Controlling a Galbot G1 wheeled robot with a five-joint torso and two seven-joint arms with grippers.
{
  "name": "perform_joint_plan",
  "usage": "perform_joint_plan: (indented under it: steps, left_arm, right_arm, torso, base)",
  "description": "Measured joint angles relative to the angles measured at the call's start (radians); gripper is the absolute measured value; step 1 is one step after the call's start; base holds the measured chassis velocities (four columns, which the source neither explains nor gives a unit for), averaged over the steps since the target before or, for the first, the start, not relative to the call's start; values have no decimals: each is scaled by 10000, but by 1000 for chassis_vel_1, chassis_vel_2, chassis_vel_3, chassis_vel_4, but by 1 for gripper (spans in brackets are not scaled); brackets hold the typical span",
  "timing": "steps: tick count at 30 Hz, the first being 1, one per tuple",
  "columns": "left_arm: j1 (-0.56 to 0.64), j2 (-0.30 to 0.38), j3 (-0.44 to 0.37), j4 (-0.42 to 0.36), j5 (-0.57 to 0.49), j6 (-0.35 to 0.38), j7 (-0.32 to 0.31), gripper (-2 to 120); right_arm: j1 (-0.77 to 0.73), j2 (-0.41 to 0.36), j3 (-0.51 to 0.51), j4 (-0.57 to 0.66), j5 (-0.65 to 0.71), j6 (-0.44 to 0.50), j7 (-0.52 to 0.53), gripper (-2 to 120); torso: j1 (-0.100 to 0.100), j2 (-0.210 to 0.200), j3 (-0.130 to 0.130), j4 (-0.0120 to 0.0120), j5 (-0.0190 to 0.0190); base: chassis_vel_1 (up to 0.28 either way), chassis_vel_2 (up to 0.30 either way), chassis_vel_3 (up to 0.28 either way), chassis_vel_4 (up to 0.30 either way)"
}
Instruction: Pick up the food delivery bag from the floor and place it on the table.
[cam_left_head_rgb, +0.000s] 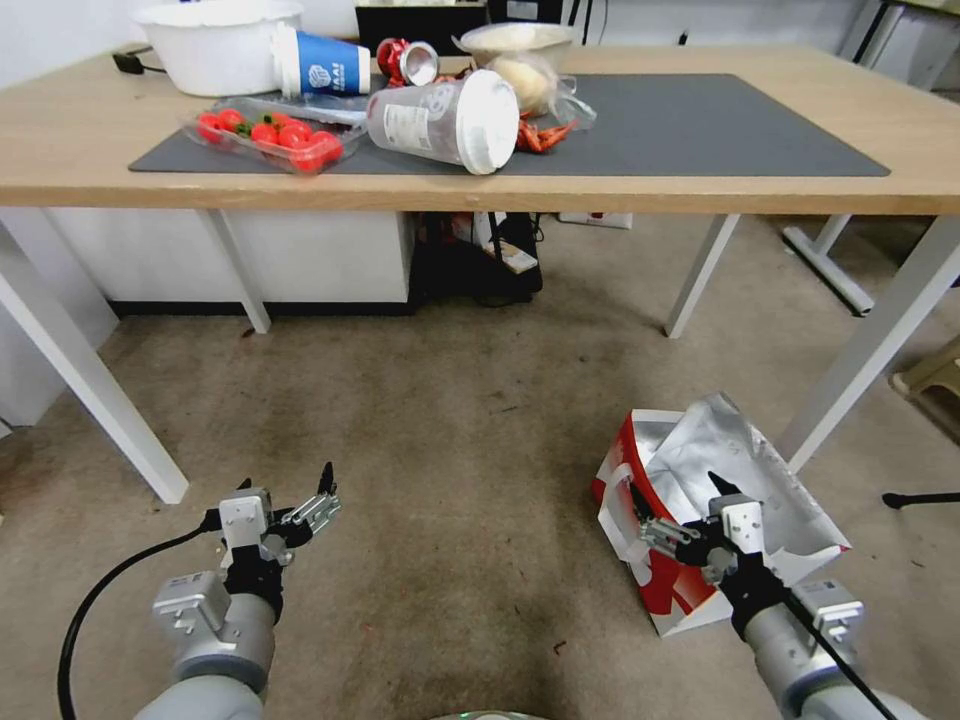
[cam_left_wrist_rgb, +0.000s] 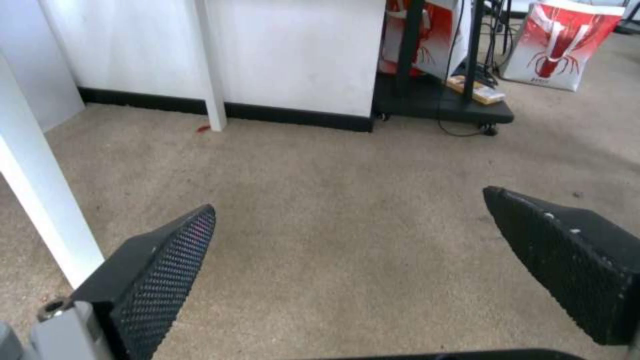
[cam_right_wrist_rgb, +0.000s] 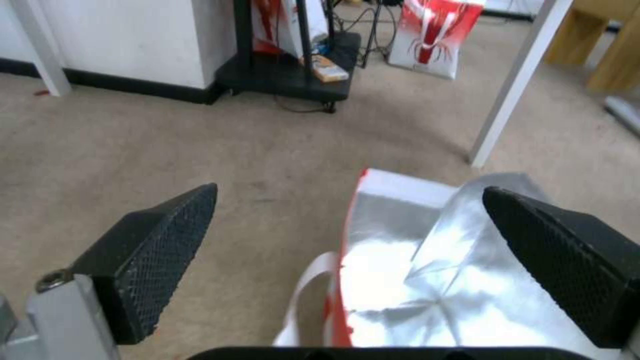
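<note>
The food delivery bag (cam_left_head_rgb: 740, 470) stands on the floor (cam_left_head_rgb: 450, 430) at the right, white with red sides, its mouth open and the silver foil lining showing. My right gripper (cam_left_head_rgb: 678, 488) hovers open just above the bag's near left rim. In the right wrist view the right gripper (cam_right_wrist_rgb: 351, 190) straddles the bag's left rim, with a white handle (cam_right_wrist_rgb: 307, 295) below the rim. My left gripper (cam_left_head_rgb: 285, 478) is open over bare carpet at the left, and the left wrist view shows the left gripper (cam_left_wrist_rgb: 350, 200) holding nothing. The table (cam_left_head_rgb: 80, 150) with its dark grey mat (cam_left_head_rgb: 700, 130) stands ahead.
The left half of the mat holds a tomato tray (cam_left_head_rgb: 270, 135), a tipped plastic cup (cam_left_head_rgb: 445, 120) and a blue cup (cam_left_head_rgb: 325, 65); a white bowl (cam_left_head_rgb: 215, 40) stands behind them on the bare wood. White table legs (cam_left_head_rgb: 880, 340) (cam_left_head_rgb: 90, 390) flank the floor space. Another red-and-white bag (cam_left_wrist_rgb: 560, 45) stands beyond a black cart (cam_left_wrist_rgb: 440, 100).
</note>
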Motion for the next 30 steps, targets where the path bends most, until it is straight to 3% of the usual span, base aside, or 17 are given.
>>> perform_joint_plan:
  steps: [5, 8, 15, 22, 24, 30]
  left_arm:
    - [-7, 33, -23, 43, -4, -37, 2, 100]
    - [-10, 51, -52, 84, -15, -81, 4, 100]
    - [-10, 58, -125, 111, -28, -105, 19, 100]
    - [-7, 57, -142, 116, -31, -105, 23, 100]
    - [1, 48, -174, 151, -27, -104, 62, 100]
    - [-4, 49, -213, 188, -20, -106, 80, 100]
  right_arm:
    - [510, -760, 363, -635, 334, 29, -143, 100]
    - [1044, -1562, 764, -1608, 678, 308, -474, 100]
    - [2061, -2565, 1011, -3187, 1141, 843, -958, 100]
    - [2368, -2753, 954, -3583, 1163, 953, -1017, 100]
    - [2924, -3047, 725, -4293, 1345, 992, -1012, 100]
    - [3388, -3307, 505, -4935, 1487, 992, -1008, 100]
  torso:
    - [2, 8, 0, 1, 0]
    - [3, 14, 0, 0, 1]
    - [3, 21, 1, 0, 2]
    - [3, 23, 0, 0, 0]
    - [4, 25, 0, -1, 1]
    - [5, 27, 1, -1, 0]
  base:
    - [0, 0, 0, 0]
    - [0, 0, 0, 0]
    - [0, 0, 0, 0]
    - [0, 0, 0, 0]
    - [0, 0, 0, 0]
    - [0, 0, 0, 0]
